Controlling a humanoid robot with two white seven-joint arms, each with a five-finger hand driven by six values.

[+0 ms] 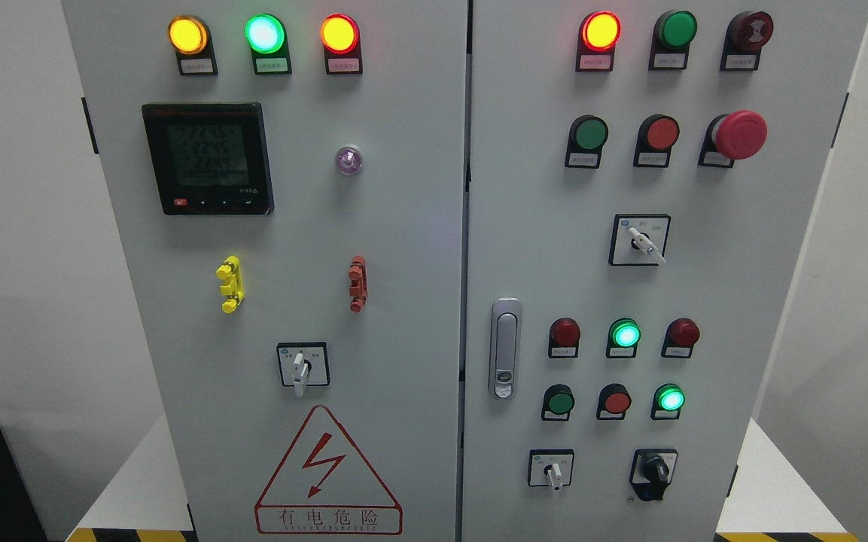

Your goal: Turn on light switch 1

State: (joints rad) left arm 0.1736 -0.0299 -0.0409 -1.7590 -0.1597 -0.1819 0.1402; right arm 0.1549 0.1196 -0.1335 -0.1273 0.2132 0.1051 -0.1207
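1. Since neither of the robot's hands shows in the head view, I cannot tell whether their fingers are spread or curled.
2. A grey control cabinet (403,248) with two doors fills the view, and the seam between the doors runs down the middle.
3. The labels are too small to read, so I cannot tell which control is light switch 1. There are four rotary controls it could be.
4. The left-door selector switch (299,367) sits low on the left door, just above the red warning triangle (327,474). Its white lever points straight down.
5. The upper selector switch (641,241) sits mid-height on the right door, with its white lever tilted toward the lower right.
6. The lower white selector switch (552,470) and the black rotary knob (654,471) stand side by side at the bottom of the right door.
7. Across the top of the left door, an amber lamp (187,35), a green lamp (265,33) and a red-rimmed lamp (339,34) all glow.
8. Below them is a digital meter (208,158) with a lit display.
9. On the right door, a red mushroom button (739,135) stands at the upper right, and a metal door handle (505,348) sits by the seam.
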